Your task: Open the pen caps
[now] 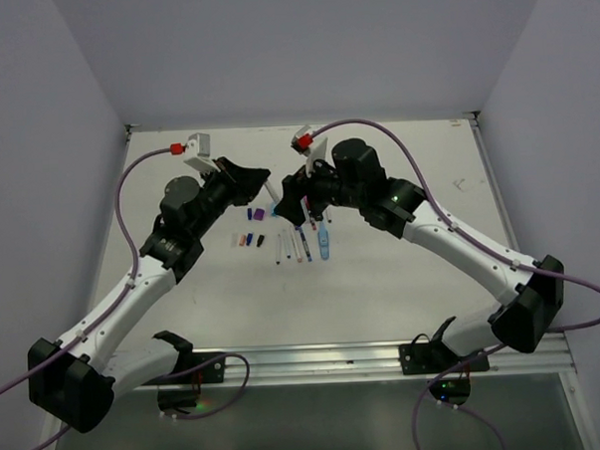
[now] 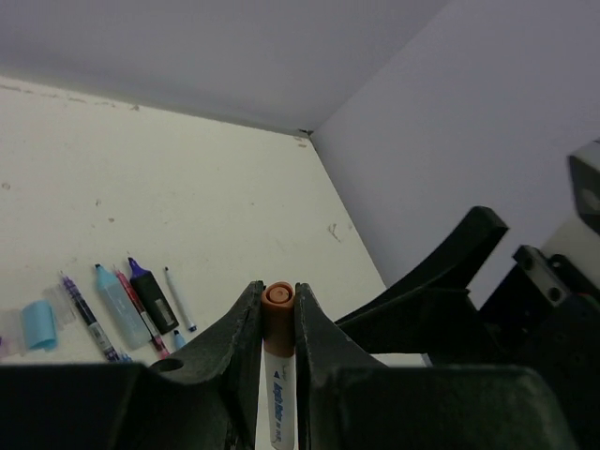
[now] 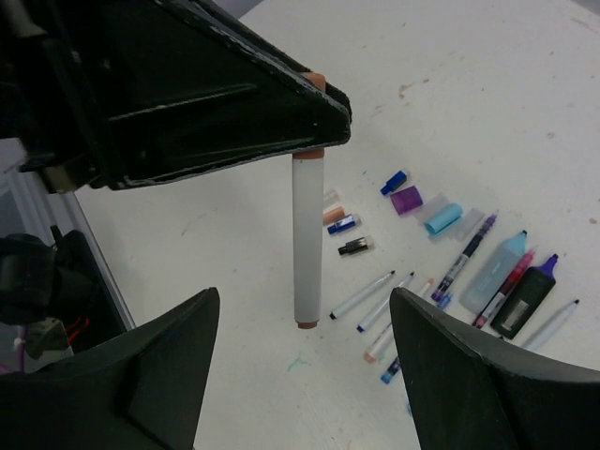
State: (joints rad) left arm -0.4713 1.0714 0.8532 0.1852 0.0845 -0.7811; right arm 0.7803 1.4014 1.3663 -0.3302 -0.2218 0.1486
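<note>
Broad white table point(image 1: 383, 291), scuffed and speckled, under two arms point(image 1: 124, 302) reaching in from the near edge. Pinched narrow on a white pen point(image 3: 307, 234), the left gripper point(image 2: 278, 292), clamping right at the pen's orange end point(image 2: 277, 298) and holding it clear of the table, body hanging downward in the right wrist view. Spread wide and gripping nothing, the right gripper point(image 3: 304, 305), one finger to each side of that hanging pen, touching it nowhere. Below on the table, a loose row of pens point(image 1: 325, 246) with bare tips: black highlighter point(image 3: 525, 302) with purple tip, light-blue highlighter point(image 3: 497, 269) near it, pink pen point(image 3: 507, 284) between those two, purple pen point(image 3: 466, 251) next over, one thin white pen point(image 3: 548, 323) past the black one, more thin white ones point(image 3: 362, 295) at the other end. Just beside that row, apart from both grippers, a scatter of loose pen caps point(image 1: 259, 215): light-blue cap point(image 3: 442, 218), purple cap point(image 3: 407, 200), small blue cap point(image 3: 395, 182), black cap point(image 3: 355, 247), dark blue cap point(image 3: 342, 224) and peach cap point(image 3: 334, 215), the last two lying close together.
</note>
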